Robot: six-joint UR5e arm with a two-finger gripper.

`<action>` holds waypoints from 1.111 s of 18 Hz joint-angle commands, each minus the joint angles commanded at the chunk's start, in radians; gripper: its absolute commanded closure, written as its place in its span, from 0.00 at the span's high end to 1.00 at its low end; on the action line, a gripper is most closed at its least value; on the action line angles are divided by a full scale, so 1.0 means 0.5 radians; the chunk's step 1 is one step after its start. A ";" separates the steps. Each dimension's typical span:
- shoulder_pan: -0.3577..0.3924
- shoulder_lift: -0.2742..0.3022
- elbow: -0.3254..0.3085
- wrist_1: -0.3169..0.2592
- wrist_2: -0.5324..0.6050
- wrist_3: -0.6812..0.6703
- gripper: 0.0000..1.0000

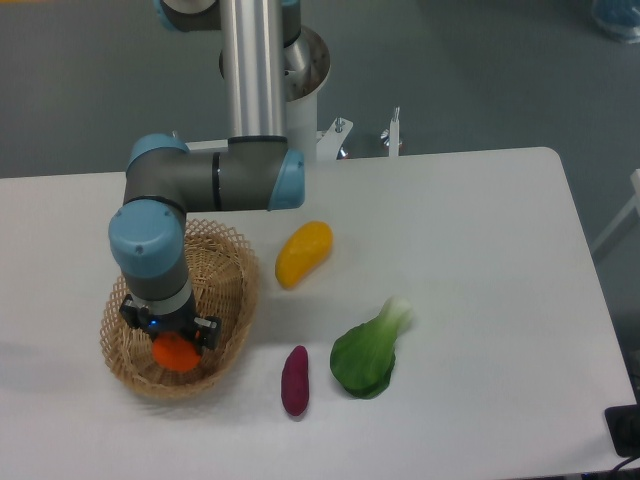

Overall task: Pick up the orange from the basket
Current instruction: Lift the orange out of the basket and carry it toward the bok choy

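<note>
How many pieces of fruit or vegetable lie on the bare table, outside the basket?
3: a yellow fruit right of the basket, a purple vegetable near the front, a leafy green beside it.

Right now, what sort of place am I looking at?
Probably a robotics lab or test bench, not a kitchen. An arm bolted behind a bare white table reaches into a basket over an orange, with a few other fruits and vegetables laid out alone and grey flooring behind.

gripper (170,340): I can see its fingertips, one on either side of the orange.
orange (177,353): top hidden under the gripper.
basket (228,300): middle covered by the arm.
</note>
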 joint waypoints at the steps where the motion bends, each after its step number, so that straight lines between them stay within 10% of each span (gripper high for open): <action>1: 0.018 0.009 0.006 0.006 0.006 0.006 0.48; 8: 0.202 0.095 0.003 -0.018 0.126 0.168 0.43; 20: 0.641 0.224 0.006 -0.156 0.129 1.251 0.43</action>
